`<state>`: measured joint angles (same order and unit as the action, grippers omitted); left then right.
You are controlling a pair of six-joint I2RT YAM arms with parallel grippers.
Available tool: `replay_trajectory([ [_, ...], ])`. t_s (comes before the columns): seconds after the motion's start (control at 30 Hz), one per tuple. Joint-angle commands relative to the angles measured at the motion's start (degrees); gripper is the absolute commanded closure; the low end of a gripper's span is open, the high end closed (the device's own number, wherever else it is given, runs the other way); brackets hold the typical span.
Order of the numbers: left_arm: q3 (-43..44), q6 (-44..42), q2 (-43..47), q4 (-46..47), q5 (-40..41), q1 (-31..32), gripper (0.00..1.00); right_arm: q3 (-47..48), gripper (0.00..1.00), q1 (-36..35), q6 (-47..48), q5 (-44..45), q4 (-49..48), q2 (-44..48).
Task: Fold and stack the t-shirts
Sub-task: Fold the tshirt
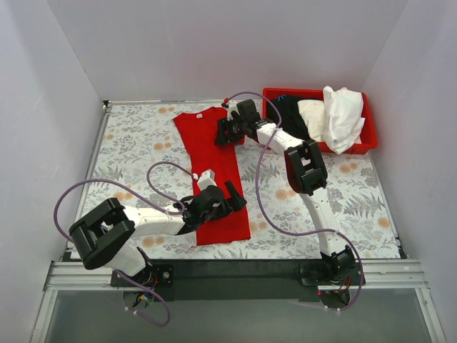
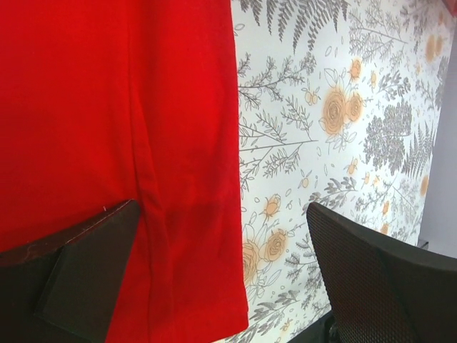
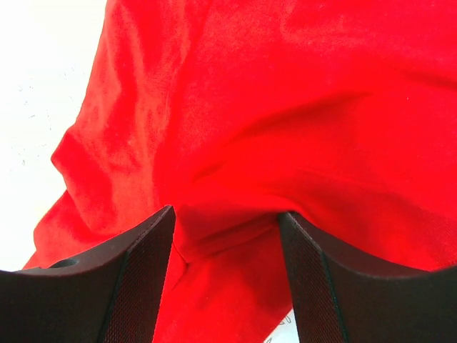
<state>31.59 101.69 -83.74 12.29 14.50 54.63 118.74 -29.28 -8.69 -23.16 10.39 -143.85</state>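
Observation:
The red t-shirt [image 1: 214,171] lies flat on the flowered table as a long folded strip, neck at the far end. My left gripper [image 1: 230,202] is open low over its near right edge. In the left wrist view [image 2: 221,207] one finger is over the red cloth [image 2: 107,107] and the other over bare table. My right gripper [image 1: 223,132] is at the shirt's far right corner. In the right wrist view [image 3: 225,214] its jaws stand apart with a bunched fold of red cloth [image 3: 285,107] between them. White [image 1: 344,118], cream [image 1: 312,114] and black [image 1: 289,111] shirts lie in the bin.
The red plastic bin [image 1: 368,137] stands at the far right of the table. The flowered tablecloth [image 1: 335,200] covers the table. White walls close in the left, back and right sides. Purple cables loop over the table near both arms.

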Motion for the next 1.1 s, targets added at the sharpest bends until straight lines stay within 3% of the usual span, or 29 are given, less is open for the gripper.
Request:
replay_trajectory([
  [0.0,0.31,-1.84,1.03,-2.62,-0.46,0.83,0.02,1.33,0.45,0.89,2.45,0.22,1.30,-0.56],
  [0.13,1.19,-5.00,6.30,-7.36,6.32,0.83,0.02,-1.92,0.44,0.80,3.76,0.65,0.68,3.48],
  [0.27,1.37,-7.11,14.54,-11.94,13.70,0.83,0.02,-9.03,0.43,0.63,3.42,2.06,-2.56,13.91],
  [0.47,-1.18,-2.83,21.95,-25.37,22.40,0.83,0.02,-29.24,0.43,-0.08,1.40,6.19,-9.86,33.59],
  [0.73,-7.42,3.95,25.56,-32.51,18.90,0.83,0.02,-58.05,0.44,-6.13,-4.14,17.42,-13.12,55.49],
  [1.07,-10.32,6.59,26.44,-35.67,14.77,1.09,0.06,-75.12,0.44,-16.86,-9.24,25.80,-7.32,68.26],
])
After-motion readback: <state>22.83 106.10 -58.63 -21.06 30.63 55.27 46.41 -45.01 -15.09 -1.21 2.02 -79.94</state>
